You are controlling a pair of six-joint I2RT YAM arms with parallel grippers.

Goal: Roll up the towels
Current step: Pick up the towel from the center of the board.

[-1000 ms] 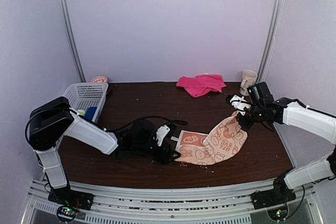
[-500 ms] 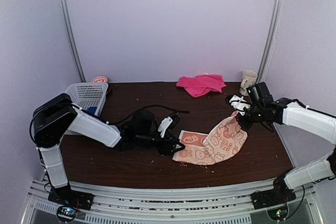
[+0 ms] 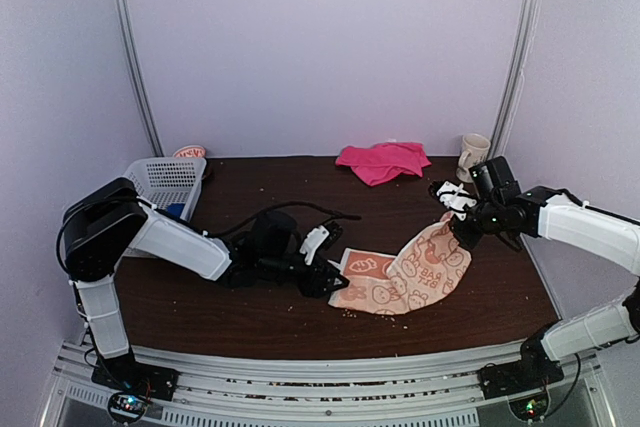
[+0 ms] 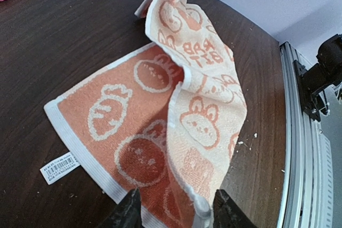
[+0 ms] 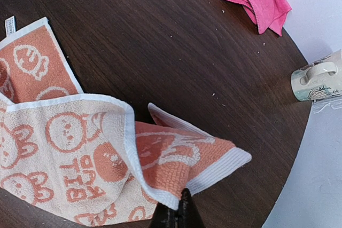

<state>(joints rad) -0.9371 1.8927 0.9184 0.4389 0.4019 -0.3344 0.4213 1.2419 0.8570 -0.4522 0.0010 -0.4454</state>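
Near the front of the dark wooden table (image 3: 250,312), the left gripper (image 3: 330,265) is seen low over the surface with its jaws spread apart. In the left wrist view its two fingers (image 4: 127,213) are shown straddling the nearest white-bordered edge of the orange towel (image 3: 395,282), which is not clamped; whether the cloth is touched cannot be told. The towel's left part is laid flat on the table, cream cartoon figures uppermost, and a white barcode label (image 4: 59,167) is seen projecting from its border. The right part is drawn up and folded over, so that the paler reverse, marked with rabbits and lettering, is exposed. Its raised corner is pinched between the closed fingers of the right gripper (image 3: 462,219), which is held above the table at the right. Farther back, the pink towel (image 3: 382,161) is seen crumpled and unrolled near the rear wall, well apart from the orange one. A cream mug (image 3: 474,155) is placed upright at the rear right corner, and a white lattice basket (image 3: 165,179) at the rear left.
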